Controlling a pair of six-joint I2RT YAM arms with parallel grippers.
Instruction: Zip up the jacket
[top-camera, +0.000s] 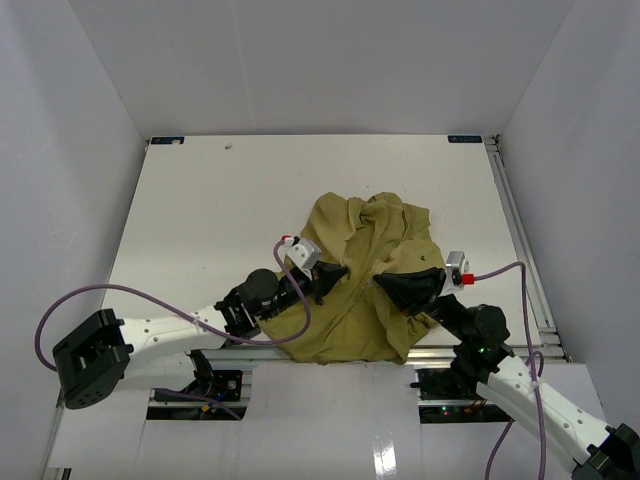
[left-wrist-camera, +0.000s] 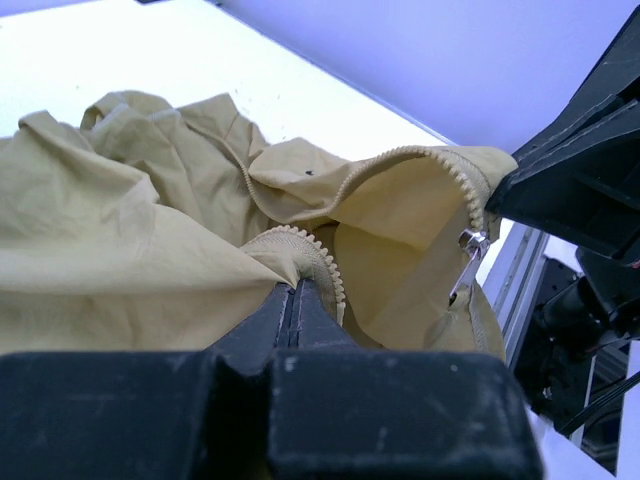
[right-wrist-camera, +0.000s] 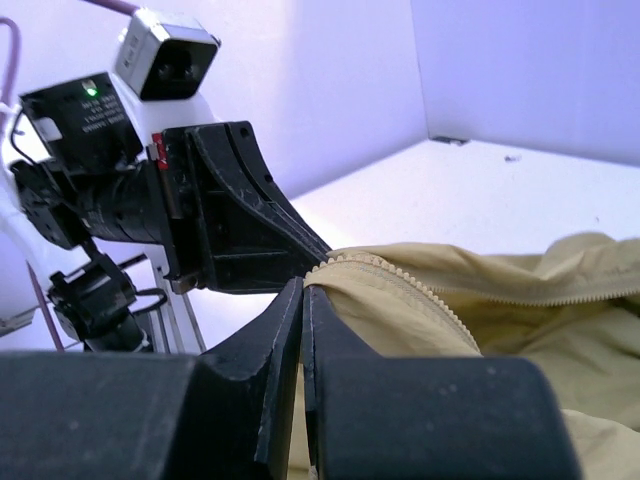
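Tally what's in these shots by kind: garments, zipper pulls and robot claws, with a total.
jacket: 1
zipper pull: 1
claws: 2, the left claw and the right claw, each shut on the jacket's zipper edge
Total: 4

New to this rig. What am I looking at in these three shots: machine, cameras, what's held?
Two robot arms are bolted at the near edge of a white table, each ending in a two-finger gripper. The wide picture comes from a fixed camera above and behind them; the other two from a camera on each wrist, looking along the gripper. A mustard jacket lies crumpled on the table, zipper open. The left gripper and the right gripper are each shut on a stretch of toothed zipper edge. The metal slider hangs near the right gripper.
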